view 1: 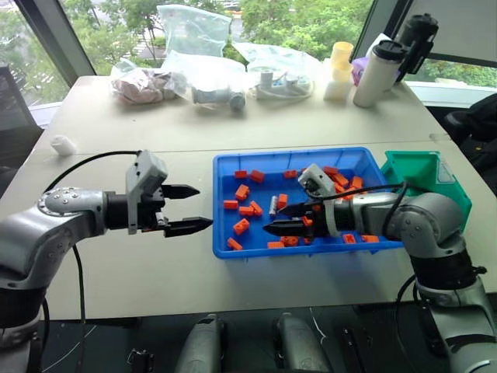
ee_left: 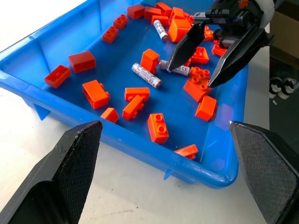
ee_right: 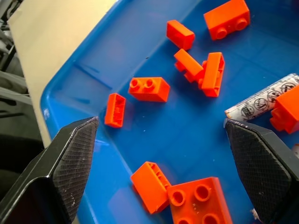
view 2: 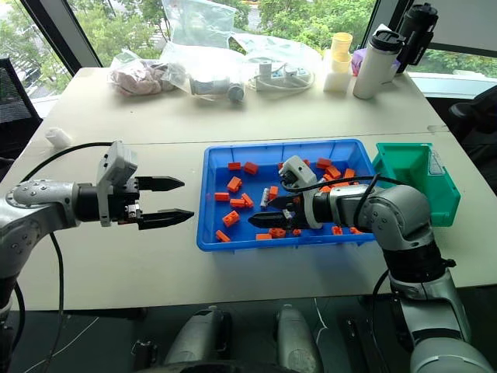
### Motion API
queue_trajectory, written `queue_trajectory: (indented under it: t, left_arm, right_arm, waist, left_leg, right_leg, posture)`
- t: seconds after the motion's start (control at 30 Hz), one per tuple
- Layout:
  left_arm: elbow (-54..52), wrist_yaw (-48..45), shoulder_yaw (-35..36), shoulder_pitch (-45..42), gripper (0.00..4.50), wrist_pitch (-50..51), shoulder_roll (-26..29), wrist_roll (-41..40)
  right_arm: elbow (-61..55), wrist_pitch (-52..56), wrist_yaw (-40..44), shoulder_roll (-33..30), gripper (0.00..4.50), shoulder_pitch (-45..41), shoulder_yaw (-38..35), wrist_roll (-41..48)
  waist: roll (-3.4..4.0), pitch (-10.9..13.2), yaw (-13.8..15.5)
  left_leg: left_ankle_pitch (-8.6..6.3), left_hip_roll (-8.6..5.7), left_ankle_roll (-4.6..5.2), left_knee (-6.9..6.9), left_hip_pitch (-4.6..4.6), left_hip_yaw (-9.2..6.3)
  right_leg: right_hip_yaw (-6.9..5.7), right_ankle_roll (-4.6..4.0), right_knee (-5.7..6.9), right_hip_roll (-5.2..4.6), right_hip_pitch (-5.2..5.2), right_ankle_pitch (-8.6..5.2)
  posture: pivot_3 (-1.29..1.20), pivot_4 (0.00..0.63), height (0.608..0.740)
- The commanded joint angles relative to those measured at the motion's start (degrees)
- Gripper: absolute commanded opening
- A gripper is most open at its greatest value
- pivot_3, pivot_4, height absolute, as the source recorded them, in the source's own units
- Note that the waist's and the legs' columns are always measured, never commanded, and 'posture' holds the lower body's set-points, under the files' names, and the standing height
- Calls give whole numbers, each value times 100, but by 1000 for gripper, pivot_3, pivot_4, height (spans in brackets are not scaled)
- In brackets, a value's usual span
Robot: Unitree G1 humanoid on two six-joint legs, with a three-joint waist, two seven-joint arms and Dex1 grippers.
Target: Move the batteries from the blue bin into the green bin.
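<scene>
The blue bin (view 1: pixel 287 154) sits mid-table, strewn with orange blocks (view 1: pixel 241 226) and a few silver batteries (ee_left: pixel 146 75), one of them beside a block (ee_right: pixel 261 102). In the head view a battery (view 1: pixel 273 206) lies near the bin's middle. My right gripper (view 1: pixel 272 227) reaches low into the blue bin from the right. It is open, its fingertips (ee_left: pixel 187 46) hover just over the batteries, and nothing is held. Left of the bin, my left gripper (view 1: pixel 204 206) is open above the table and points at the bin's left wall. The green bin (view 1: pixel 450 190) stands against the blue bin's right end.
Along the table's far edge lie clear plastic bags (view 1: pixel 194 35), a white flask (view 1: pixel 378 71), a black bottle (view 1: pixel 415 35) and yellow cups (view 1: pixel 340 58). A small white object (view 1: pixel 62 144) rests at the far left. A black cable (view 1: pixel 85 163) trails from my left arm.
</scene>
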Motion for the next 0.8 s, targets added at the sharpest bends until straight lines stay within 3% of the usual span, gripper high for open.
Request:
queue_trajectory:
  t: [0.03,0.4,0.63,0.73,0.8]
  left_arm:
    - [-132,69,127,-11,4500,-69,-21,3]
    - [-18,172,18,-204,4500,-84,-183,71]
    - [-21,279,45,-222,4500,-71,-285,75]
    - [-46,329,37,-219,4500,-72,-327,91]
    - [-48,356,40,-229,4500,-73,-349,88]
  right_arm:
    - [143,-33,-157,139,4413,-130,70,-223]
    - [1008,-534,-605,841,4413,-454,440,-1161]
    - [1188,-1261,-669,592,4413,-387,1493,-2295]
    - [1232,-1599,-634,527,3610,-317,1793,-2699]
    - [1240,-1717,-593,515,2635,-304,1841,-2860]
  waist:
    - [0,0,-2]
    - [0,0,-17]
    - [-10,-11,-10]
    - [-29,-23,-8]
    - [-34,-29,-8]
  left_leg:
    - [0,0,0,0,0,1]
    - [0,0,0,-1,2,2]
    - [0,-1,-1,-1,9,2]
    - [0,-1,-1,-1,18,1]
    - [0,-1,-1,-1,21,0]
  right_leg:
    - [0,0,0,3,-1,0]
    - [-4,0,5,7,-3,0]
    - [-4,0,6,5,4,0]
    - [-5,0,5,5,14,0]
    - [-6,-1,5,4,17,0]
  posture:
    - [0,150,740]
    - [0,150,740]
    - [0,150,740]
    - [0,150,740]
    - [0,150,740]
